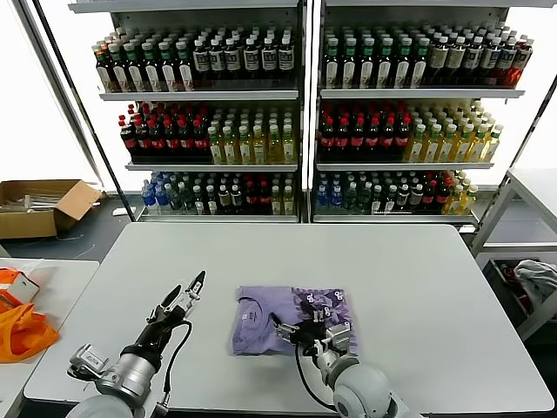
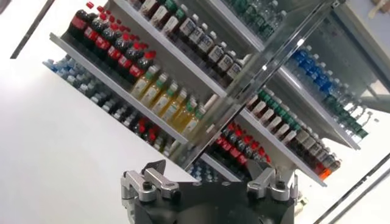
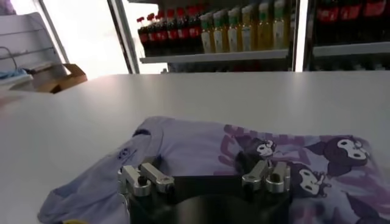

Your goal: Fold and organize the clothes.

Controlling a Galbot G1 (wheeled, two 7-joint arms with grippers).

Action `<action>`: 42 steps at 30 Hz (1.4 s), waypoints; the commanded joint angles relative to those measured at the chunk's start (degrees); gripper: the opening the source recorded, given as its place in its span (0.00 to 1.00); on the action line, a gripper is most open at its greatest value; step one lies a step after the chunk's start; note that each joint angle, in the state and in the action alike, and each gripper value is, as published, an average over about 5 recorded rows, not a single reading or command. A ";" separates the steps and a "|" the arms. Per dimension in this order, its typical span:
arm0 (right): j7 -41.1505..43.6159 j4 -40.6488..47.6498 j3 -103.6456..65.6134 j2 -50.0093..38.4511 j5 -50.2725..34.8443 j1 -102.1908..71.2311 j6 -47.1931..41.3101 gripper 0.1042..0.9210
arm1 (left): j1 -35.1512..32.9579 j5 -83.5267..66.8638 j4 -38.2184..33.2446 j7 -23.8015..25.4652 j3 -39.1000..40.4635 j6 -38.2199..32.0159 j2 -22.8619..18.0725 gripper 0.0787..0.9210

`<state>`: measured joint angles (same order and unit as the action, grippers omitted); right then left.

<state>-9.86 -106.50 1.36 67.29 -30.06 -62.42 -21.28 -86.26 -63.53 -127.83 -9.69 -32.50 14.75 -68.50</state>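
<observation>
A lavender T-shirt (image 1: 291,320) lies folded in a rough rectangle on the white table (image 1: 409,287), near the front edge. Its dark purple cartoon print faces up on the right part (image 3: 317,161). My right gripper (image 1: 305,333) is open and low over the shirt's near edge; in the right wrist view (image 3: 204,176) the cloth lies just ahead of it and nothing is held. My left gripper (image 1: 185,292) is open and empty, raised above the table to the left of the shirt and pointing up toward the shelves. Only one shirt is in view.
Shelves of bottled drinks (image 1: 296,113) stand behind the table. A cardboard box (image 1: 39,205) sits on the floor at the far left. An orange bag (image 1: 22,326) lies on a side table at the left. Another table with grey cloth (image 1: 535,279) stands at the right.
</observation>
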 commanded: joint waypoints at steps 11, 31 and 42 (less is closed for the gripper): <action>7.34 -15.12 -34.64 -6.43 3.68 -19.44 14.61 0.88 | -2.62 5.80 0.37 3.36 -7.52 -0.06 0.95 0.88; 9.78 -11.99 -41.20 -3.32 7.08 -24.89 16.33 0.88 | -6.63 15.40 1.01 13.88 -15.47 0.15 -1.15 0.88; 9.90 -12.29 -40.78 -2.60 7.68 -24.98 15.95 0.88 | -8.25 16.67 1.02 15.00 -18.78 -0.57 -1.78 0.88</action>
<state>-0.53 -118.74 -37.48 64.10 -23.22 -86.04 -5.71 -93.48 -49.59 -127.18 2.45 -48.12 14.56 -70.04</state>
